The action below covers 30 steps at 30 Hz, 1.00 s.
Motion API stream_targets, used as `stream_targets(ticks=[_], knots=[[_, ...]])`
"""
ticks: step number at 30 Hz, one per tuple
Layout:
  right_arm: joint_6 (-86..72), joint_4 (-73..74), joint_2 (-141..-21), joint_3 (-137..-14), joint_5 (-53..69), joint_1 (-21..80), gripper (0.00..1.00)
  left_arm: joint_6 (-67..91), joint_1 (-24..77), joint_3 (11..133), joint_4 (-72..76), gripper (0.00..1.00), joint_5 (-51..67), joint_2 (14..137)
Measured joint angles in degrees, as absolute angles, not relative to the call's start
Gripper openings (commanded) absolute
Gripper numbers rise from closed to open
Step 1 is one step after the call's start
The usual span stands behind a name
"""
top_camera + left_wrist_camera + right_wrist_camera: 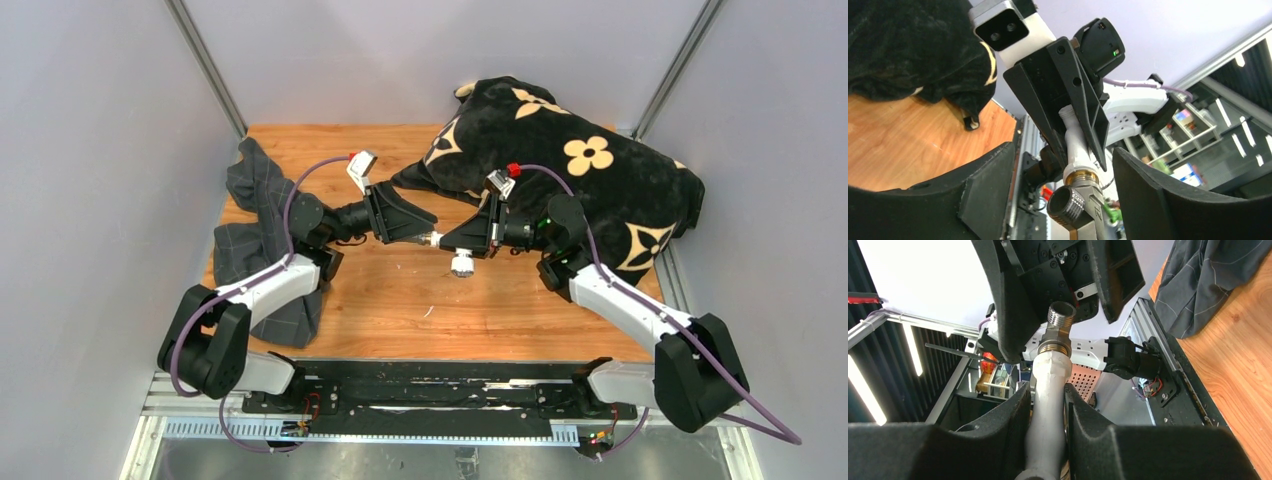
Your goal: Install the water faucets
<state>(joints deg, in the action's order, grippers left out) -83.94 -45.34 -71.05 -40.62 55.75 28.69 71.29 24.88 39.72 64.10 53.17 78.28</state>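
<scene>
The white tap body [1048,405] is clamped between the right fingers [1003,420] and held in the air above the tabletop [400,300]. Its brass end carries the grey metal T-piece [1090,207], flanked by the left fingers [990,185], which are spread apart.

Soft goods on both sides of the wooden table [400,300]!
Grey checked cloth [262,240] lies crumpled at nine o'clock, hanging over the tabletop's left edge. Over at one to two o'clock, the black cushion with tan flowers [590,190] spills past the far and right edges. The two sit well apart.
</scene>
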Motion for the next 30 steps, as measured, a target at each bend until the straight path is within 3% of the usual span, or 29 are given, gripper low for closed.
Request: stream_targets(ticks=[7, 9, 17, 27, 30], knots=[[-79.4, -39.5, -68.5, -40.4, 56.3, 28.3, 0.00, 67.9, 24.8, 40.0, 52.4, 0.90, 51.2, 74.3], [-77.7, -37.1, -67.6, -40.4, 56.4, 27.9, 0.00, 66.3, 24.8, 40.4, 48.4, 0.99, 50.9, 72.5], [-74.7, -34.1, -66.6, -40.7, 56.8, 26.9, 0.01, 61.8, 24.8, 43.0, 34.4, 0.98, 51.0, 67.7], [-73.4, -33.6, -66.6, -42.2, 57.5, 26.9, 0.01, 63.6, 24.6, 42.5, 28.3, 1.00, 52.3, 66.1], [-73.3, -33.6, -66.7, -42.3, 57.5, 26.9, 0.01, 64.0, 24.6, 42.4, 28.1, 0.86, 53.1, 65.8]])
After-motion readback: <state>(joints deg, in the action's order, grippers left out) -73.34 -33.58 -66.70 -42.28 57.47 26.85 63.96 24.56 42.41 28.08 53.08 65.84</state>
